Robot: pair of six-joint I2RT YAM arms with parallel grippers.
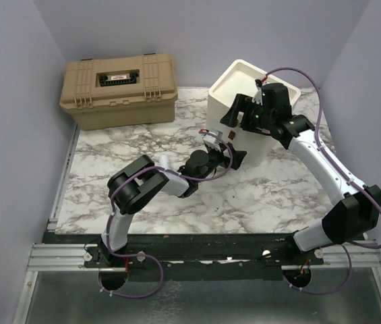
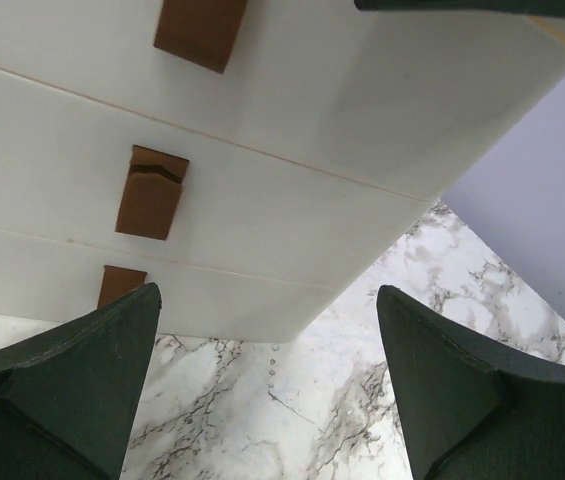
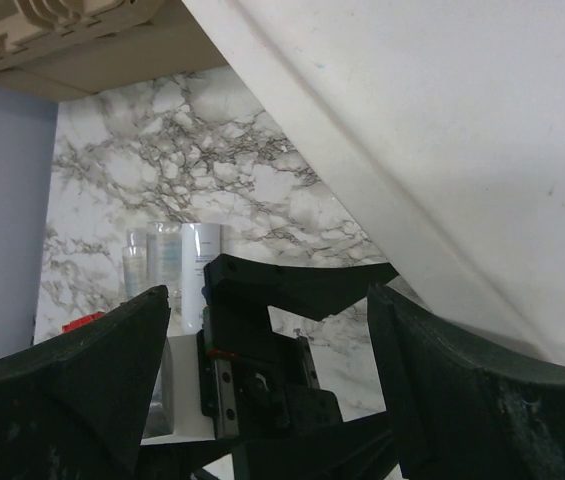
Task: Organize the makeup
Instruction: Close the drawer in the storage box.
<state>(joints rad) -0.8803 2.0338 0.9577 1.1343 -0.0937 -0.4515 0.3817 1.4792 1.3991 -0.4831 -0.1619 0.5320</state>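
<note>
a: where do my arms sit?
b: your left arm (image 1: 133, 189) runs low over the tabletop (image 1: 257, 196) with the elbow bent. the left fingers (image 2: 82, 380) face the front of the drawer unit (image 1: 244, 81), near its bottom corner. they stand wide apart with nothing between them.
a: and the other one?
b: your right arm (image 1: 325, 162) reaches up and over. the right fingers (image 3: 72, 390) hang by the drawer unit's top edge, tipped down toward the tabletop. they're spread apart too, gripping nothing.
a: what's in the containers?
b: the three drawers you can see are pushed shut, brown handles (image 2: 152, 190) out front, so the insides are hidden. the toolbox (image 1: 119, 91) sits at the back left with its lid down.
a: and the makeup?
b: from your right wrist, clear tubes (image 3: 152, 265) and a whitish bottle (image 3: 202, 265) sit side by side just past the left wrist's black body. they're partly hidden, so i can't tell what they rest on.
</note>
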